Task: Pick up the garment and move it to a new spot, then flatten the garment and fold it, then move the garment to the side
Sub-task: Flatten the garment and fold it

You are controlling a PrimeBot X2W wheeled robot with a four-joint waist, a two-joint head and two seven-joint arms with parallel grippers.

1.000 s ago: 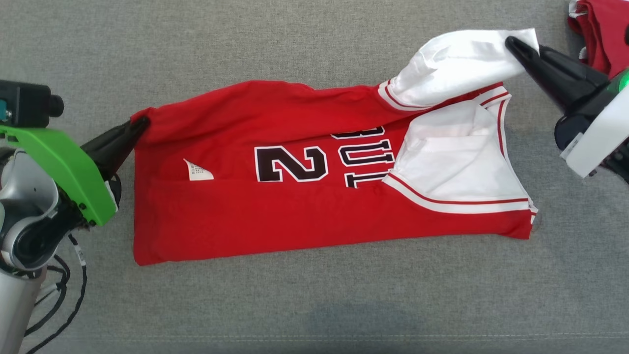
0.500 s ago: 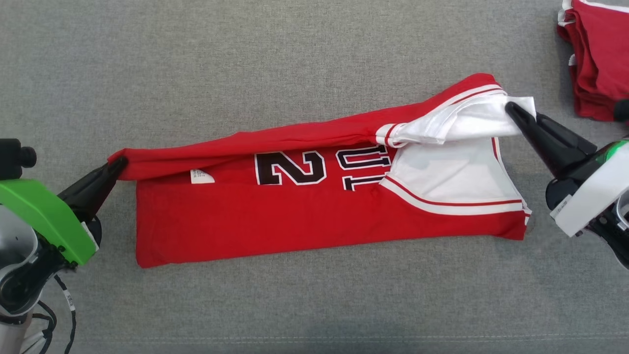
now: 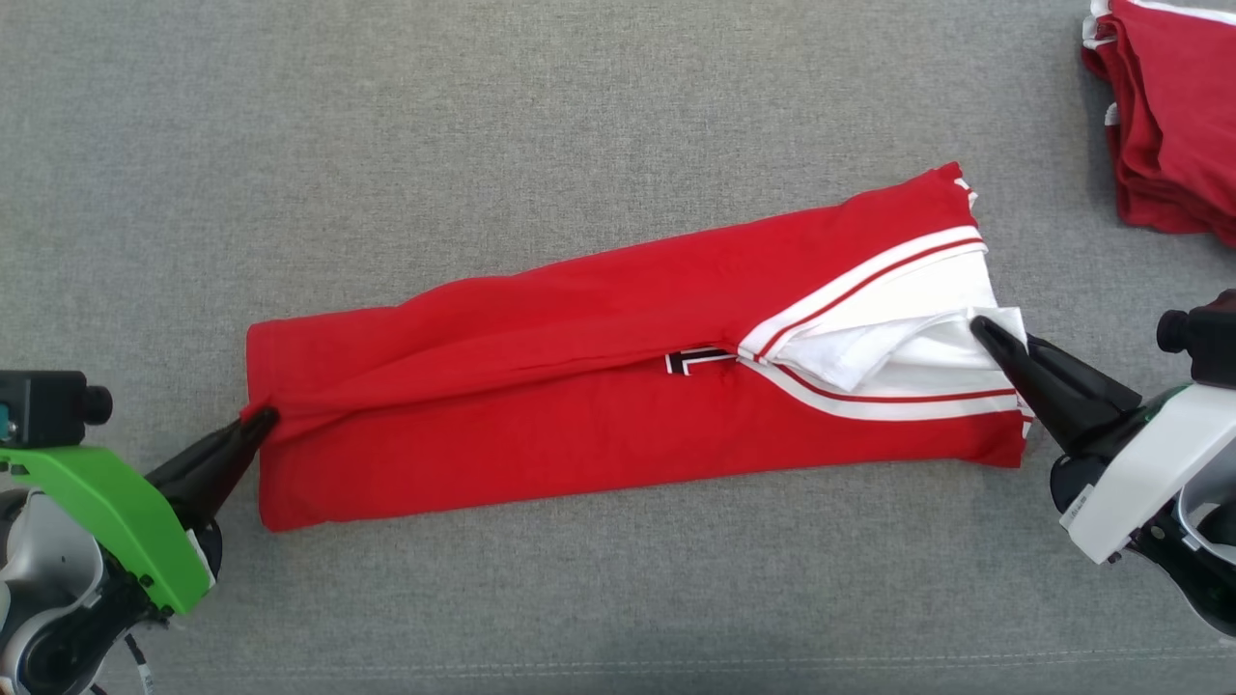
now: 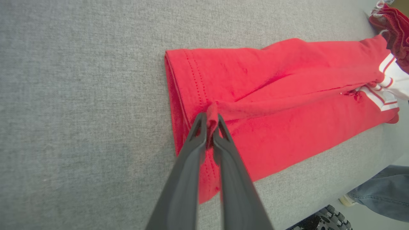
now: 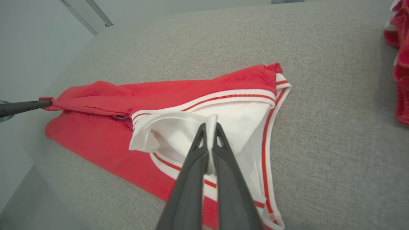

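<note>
The garment (image 3: 579, 405) is a red jersey with white striped sleeves, lying as a long band across the grey surface, its far side folded over toward me. Only a sliver of black lettering shows at the seam. My left gripper (image 3: 259, 425) is shut on the red hem corner at the band's left end; the left wrist view shows the cloth (image 4: 211, 116) pinched between the fingers. My right gripper (image 3: 983, 330) is shut on the white sleeve edge (image 5: 209, 123) at the right end, just above the lower layer.
A stack of red garments (image 3: 1168, 106) sits at the far right corner. The grey fabric surface (image 3: 579, 116) has open room behind and in front of the jersey. A person's jeans-clad leg (image 4: 380, 191) stands beyond the surface's edge.
Both grippers have drawn the far edge toward me, laying that half over the jersey's front. The number and most lettering are now covered. The view also shifted.
</note>
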